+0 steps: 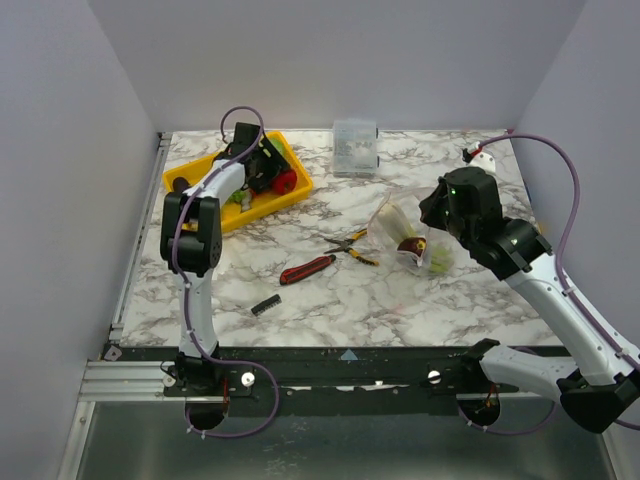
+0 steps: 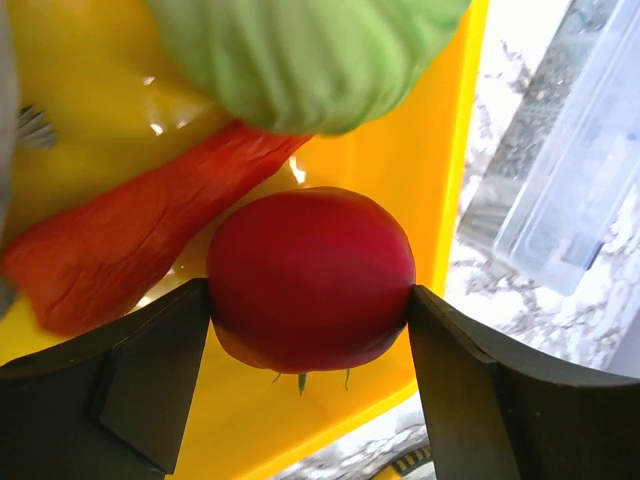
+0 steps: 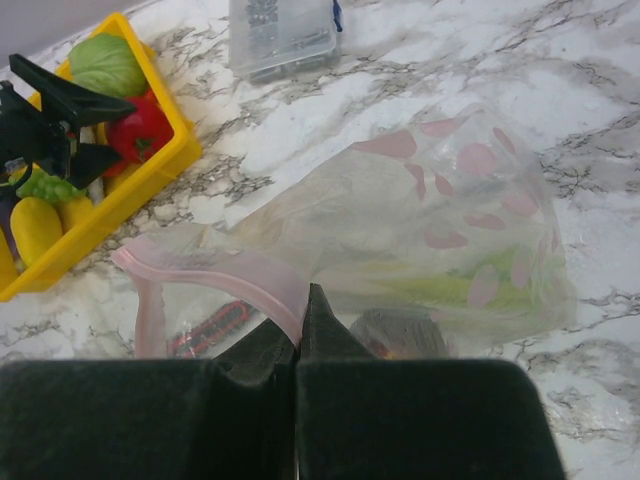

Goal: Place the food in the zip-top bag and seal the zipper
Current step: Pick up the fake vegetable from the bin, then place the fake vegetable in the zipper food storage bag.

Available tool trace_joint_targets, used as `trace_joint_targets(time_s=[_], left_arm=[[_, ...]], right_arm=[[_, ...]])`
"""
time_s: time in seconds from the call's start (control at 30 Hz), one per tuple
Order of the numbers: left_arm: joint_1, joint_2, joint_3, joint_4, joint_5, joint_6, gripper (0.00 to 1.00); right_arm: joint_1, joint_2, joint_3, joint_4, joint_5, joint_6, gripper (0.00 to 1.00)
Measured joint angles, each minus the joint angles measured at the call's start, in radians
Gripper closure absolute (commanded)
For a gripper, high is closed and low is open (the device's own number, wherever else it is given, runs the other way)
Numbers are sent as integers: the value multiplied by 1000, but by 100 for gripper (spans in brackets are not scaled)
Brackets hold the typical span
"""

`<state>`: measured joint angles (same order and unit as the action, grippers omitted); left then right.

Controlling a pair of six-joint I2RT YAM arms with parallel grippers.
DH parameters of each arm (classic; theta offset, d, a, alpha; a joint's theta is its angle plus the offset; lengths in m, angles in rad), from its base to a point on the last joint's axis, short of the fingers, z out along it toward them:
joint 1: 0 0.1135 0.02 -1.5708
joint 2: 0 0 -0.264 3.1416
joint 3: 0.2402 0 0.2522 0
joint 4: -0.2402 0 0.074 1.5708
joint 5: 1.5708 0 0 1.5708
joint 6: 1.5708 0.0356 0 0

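Zip-top bag [image 1: 395,222] above marbled tabletop [image 1: 330,300]; pale walls [image 1: 350,60] enclose three sides.

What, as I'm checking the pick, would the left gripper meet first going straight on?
The red tomato: it sits between the fingers of the left gripper, seemingly touching both. Beyond, probably the yellow tray.

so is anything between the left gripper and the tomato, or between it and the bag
Nothing visible. The left gripper straddles the tomato in the yellow tray, seemingly touching both sides. Only the tray wall, marble table and yellow-handled pliers separate it from the zip-top bag in the right gripper.
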<state>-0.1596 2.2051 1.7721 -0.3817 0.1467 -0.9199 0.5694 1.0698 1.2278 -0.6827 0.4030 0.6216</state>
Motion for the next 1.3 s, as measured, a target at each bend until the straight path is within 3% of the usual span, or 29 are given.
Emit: trace_joint_targets(time_s=[0.3,0.5,0.7,1.03,1.3], left_arm=[[-3,-305,-291,78,14,43,78],[-28,-577,-484,243,189,-3,86],[-132,-769,-684,462,400,-72,88],[-385,-882,-650,615,568,-86,88],[-533,-892,-596,492,429,48,84]], right_arm=[[0,-15,0,0,1,11,100],[0,-15,0,0,1,34,100],[0,-14,0,1,-2,105,100],[0,-8,-18,41,-31,217,100],[0,-80,-81,65,-31,323,100]])
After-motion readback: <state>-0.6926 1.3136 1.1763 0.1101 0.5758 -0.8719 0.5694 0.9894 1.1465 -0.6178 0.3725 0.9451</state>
